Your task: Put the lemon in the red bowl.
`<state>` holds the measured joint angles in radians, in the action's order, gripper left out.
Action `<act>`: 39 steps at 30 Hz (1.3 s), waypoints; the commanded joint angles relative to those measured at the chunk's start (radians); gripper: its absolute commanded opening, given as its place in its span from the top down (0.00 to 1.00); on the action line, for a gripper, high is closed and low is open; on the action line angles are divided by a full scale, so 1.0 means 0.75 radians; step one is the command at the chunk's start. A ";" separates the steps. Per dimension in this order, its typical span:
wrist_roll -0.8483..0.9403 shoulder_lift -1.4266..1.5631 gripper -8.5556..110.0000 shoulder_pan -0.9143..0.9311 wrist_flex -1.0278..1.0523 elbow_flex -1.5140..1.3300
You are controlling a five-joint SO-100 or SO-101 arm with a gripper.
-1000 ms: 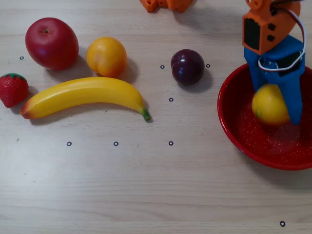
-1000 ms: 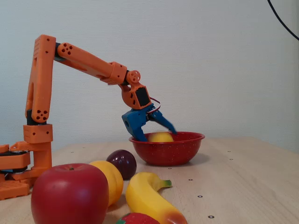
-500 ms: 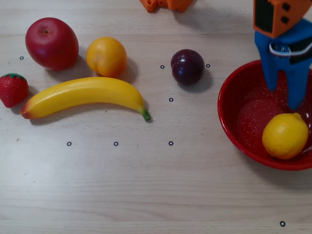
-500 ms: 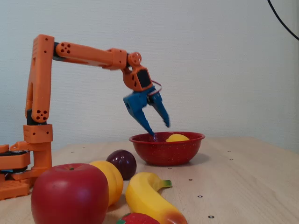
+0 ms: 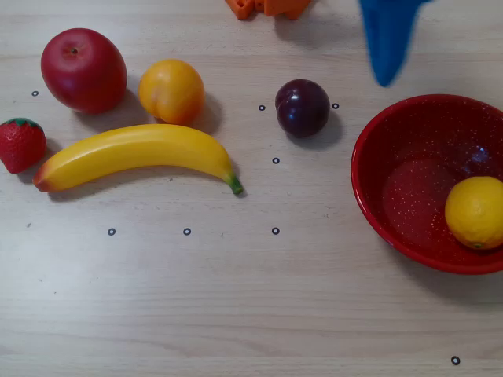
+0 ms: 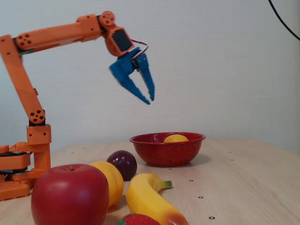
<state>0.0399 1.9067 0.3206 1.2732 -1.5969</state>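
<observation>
The yellow lemon (image 5: pixel 475 212) lies inside the red bowl (image 5: pixel 368 200), against its right side in the overhead view. In the fixed view only the top of the lemon (image 6: pixel 176 138) shows above the rim of the red bowl (image 6: pixel 166 152). My blue gripper (image 6: pixel 150 99) hangs high above the table, up and to the left of the bowl, its fingertips together and nothing held. From overhead the gripper (image 5: pixel 384 78) shows as a single blue point at the top edge, beyond the bowl's far rim.
A dark plum (image 5: pixel 302 107) sits left of the bowl. Further left lie a banana (image 5: pixel 137 153), an orange-tinted fruit (image 5: pixel 171 90), a red apple (image 5: pixel 82 69) and a strawberry (image 5: pixel 21 144). The orange arm base (image 6: pixel 23 164) stands at the far edge.
A second ago the lemon sat between the fingers over the bowl. It dropped into the bowl and settled right. The gripper rose, swung back away from the bowl and closed.
</observation>
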 commanded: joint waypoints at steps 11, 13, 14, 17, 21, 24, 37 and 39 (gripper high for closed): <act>-0.153 0.886 0.93 -0.299 -0.297 -0.869; -0.166 0.980 0.93 -0.350 -0.337 -0.992; -0.168 1.025 0.93 -0.374 -0.368 -1.057; -0.190 1.180 0.93 -0.430 -0.462 -1.270; -0.205 1.358 0.93 -0.464 -0.587 -1.548; -0.215 1.466 0.93 -0.483 -0.671 -1.734; -0.194 1.745 0.93 -0.493 -0.652 -2.029; -0.178 1.765 0.93 -0.493 -0.626 -2.029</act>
<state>-0.0966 3.2091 -0.0261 0.8053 -3.1048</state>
